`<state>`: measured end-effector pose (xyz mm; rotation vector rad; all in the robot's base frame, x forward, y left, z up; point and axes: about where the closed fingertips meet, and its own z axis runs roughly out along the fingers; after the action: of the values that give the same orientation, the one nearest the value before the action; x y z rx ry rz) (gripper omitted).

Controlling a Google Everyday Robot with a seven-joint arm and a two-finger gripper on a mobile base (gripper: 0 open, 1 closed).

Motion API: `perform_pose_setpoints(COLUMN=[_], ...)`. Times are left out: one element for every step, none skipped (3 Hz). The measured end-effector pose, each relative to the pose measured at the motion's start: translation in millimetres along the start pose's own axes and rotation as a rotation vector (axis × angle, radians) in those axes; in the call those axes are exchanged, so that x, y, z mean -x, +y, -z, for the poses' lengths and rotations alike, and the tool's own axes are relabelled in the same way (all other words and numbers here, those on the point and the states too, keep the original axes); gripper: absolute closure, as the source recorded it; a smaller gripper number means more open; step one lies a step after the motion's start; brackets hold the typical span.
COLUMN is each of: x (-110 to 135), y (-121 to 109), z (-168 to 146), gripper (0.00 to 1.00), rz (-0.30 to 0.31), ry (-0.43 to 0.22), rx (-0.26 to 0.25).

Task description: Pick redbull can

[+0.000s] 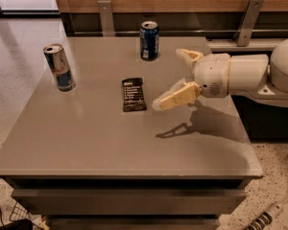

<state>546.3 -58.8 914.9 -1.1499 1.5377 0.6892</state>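
The redbull can (pixel 59 67), slim with silver and blue panels and a silver top, stands upright near the left edge of the grey table (pixel 86 143). My gripper (pixel 172 78) hovers above the table's right middle, far to the right of the can. Its two cream fingers are spread wide apart and hold nothing. One finger (pixel 175 96) points left toward the snack bar, the other (pixel 188 55) points back.
A wider dark-blue can (pixel 149 40) stands at the table's back middle. A dark snack bar (pixel 133 94) lies flat in the middle, between my gripper and the redbull can. A wooden wall with metal brackets (pixel 105 17) runs behind the table.
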Motion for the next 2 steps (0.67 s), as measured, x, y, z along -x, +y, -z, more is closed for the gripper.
perform_pose_setpoints(x=[5.1, 5.1], y=[6.0, 6.0], z=[-7.4, -7.4], gripper=[0.00, 0.00], rz=[-0.008, -0.008], ry=[-0.046, -0.046], rx=[-0.001, -0.001])
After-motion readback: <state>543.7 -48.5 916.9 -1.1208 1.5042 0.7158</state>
